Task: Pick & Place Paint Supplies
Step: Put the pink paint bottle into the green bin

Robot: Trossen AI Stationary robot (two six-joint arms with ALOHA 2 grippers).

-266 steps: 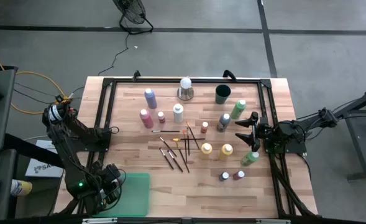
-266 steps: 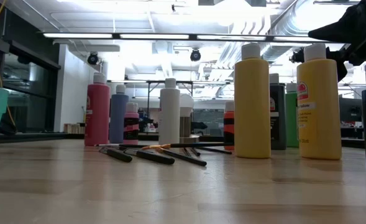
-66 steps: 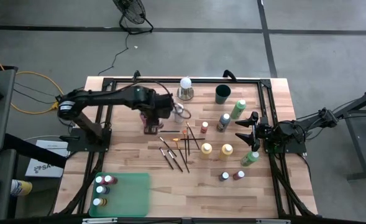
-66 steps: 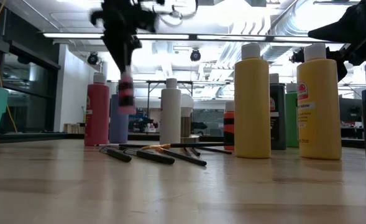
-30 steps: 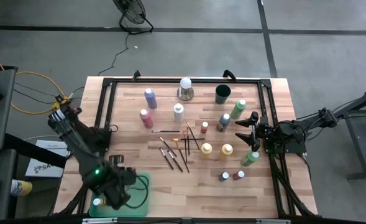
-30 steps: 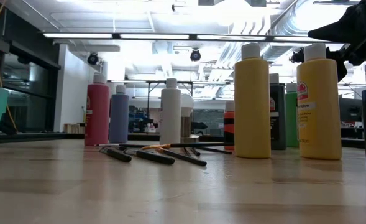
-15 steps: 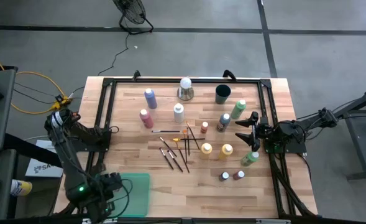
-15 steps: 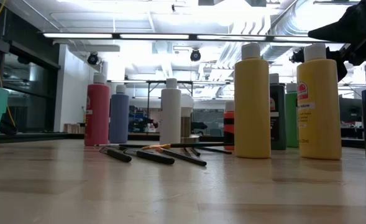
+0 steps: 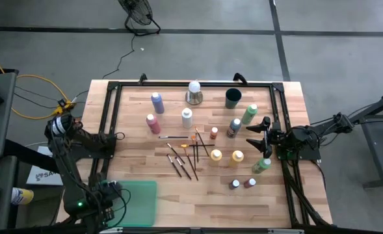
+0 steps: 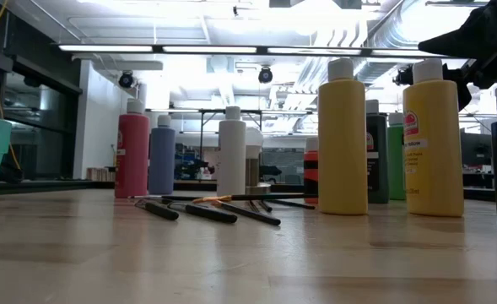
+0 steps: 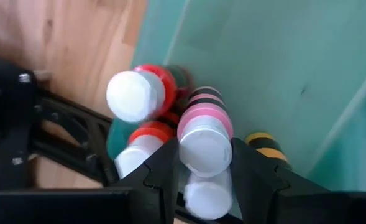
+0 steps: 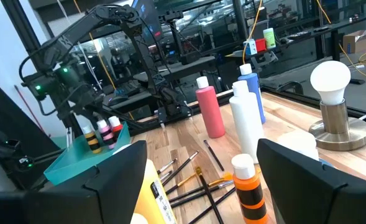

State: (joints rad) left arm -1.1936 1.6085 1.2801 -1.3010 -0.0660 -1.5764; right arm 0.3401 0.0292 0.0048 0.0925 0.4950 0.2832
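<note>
Holding a pink-banded paint bottle [image 11: 205, 134] between its fingers, the left gripper [image 9: 103, 197] sits over the green bin [image 9: 142, 201] at the table's 7 o'clock corner. Other small bottles [image 11: 136, 96] stand in the bin beside it. Right gripper [image 9: 257, 136], jaws spread and empty, waits at 3 o'clock near a green bottle [image 9: 262, 165]. Brushes [image 9: 183, 156] lie mid-table.

High view looks straight down on the whole surface [image 9: 145, 195]. Low view sits at surface height, level, close on the yellow bottles [image 10: 343, 139]. Left wrist view looks down, very near, into the green bin [image 11: 282, 68]. Right wrist view faces across toward 9 o'clock, sharing the brushes [image 12: 198, 180] and bin.
</note>
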